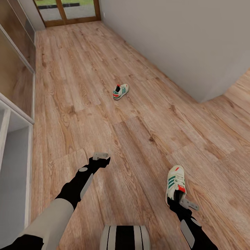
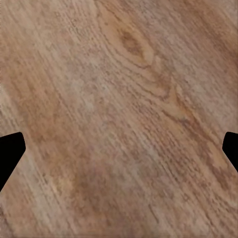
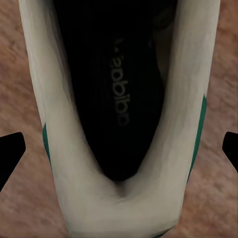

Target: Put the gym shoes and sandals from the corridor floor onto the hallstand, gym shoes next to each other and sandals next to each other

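The right hand is hovering directly over the heel of the near gym shoe, which is lying on the corridor floor with its toe pointing away from the robot. In the right wrist view the shoe's dark opening is sitting squarely between the two fingertips, which are standing wide apart, outside both cream side walls, holding nothing. To do this step well, I judge the hand should be dropping straight down so the fingers straddle the heel collar evenly, then closing across the narrow width; one finger landing inside the opening could tip the shoe.

Left of that shoe, the left hand is hanging over bare planks, its fingertips spread and empty.

Farther beyond the near shoe, well apart from it, the second gym shoe is resting on the floor in the middle of the corridor. Far left of the near shoe, the pale hallstand is edging the picture.
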Robot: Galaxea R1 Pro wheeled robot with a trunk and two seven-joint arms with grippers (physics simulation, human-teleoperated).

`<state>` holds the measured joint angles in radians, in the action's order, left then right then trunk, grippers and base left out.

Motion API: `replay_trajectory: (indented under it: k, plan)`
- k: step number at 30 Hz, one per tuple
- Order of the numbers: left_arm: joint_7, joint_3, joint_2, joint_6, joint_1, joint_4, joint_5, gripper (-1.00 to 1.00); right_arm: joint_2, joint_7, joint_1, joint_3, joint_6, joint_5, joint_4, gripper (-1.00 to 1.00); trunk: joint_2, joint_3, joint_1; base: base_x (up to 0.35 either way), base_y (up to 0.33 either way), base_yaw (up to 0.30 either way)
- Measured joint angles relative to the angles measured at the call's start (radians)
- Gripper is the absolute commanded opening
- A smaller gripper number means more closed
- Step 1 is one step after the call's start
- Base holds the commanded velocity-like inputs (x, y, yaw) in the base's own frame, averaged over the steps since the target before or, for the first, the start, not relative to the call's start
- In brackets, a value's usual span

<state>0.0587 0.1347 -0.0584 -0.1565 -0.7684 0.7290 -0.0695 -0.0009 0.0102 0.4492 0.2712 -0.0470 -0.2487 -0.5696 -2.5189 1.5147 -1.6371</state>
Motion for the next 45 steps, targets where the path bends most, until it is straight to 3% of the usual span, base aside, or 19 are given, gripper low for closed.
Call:
replay_trajectory:
  k: [8, 37, 38, 45]
  plan:
    - [-0.001, -0.001, 0.000, 0.000, 0.000, 0.000, 0.000, 1.00, 0.000, 0.000, 0.000, 0.000, 0.000, 0.000, 0.000, 1.00, -0.001, 0.026, -0.003, 0.000, 0.000, 0.061]
    - [-0.010, 0.000, -0.003, 0.000, 0.000, 0.000, 0.000, 1.00, -0.001, 0.000, 0.000, 0.000, 0.000, 0.003, -0.002, 1.00, -0.001, 0.028, -0.003, 0.000, 0.000, 0.007]
    - [-0.010, 0.000, -0.003, 0.000, 0.000, 0.000, 0.000, 1.00, -0.001, 0.000, 0.000, 0.000, 0.000, 0.003, -0.002, -1.00, -0.001, 0.028, -0.003, 0.000, 0.000, 0.000]
    - [-0.010, 0.000, -0.003, 0.000, 0.000, 0.000, 0.000, 1.00, -0.001, 0.021, 0.000, 0.000, 0.000, 0.005, -0.002, -1.00, -0.001, 0.028, -0.003, 0.000, 0.000, 0.000]
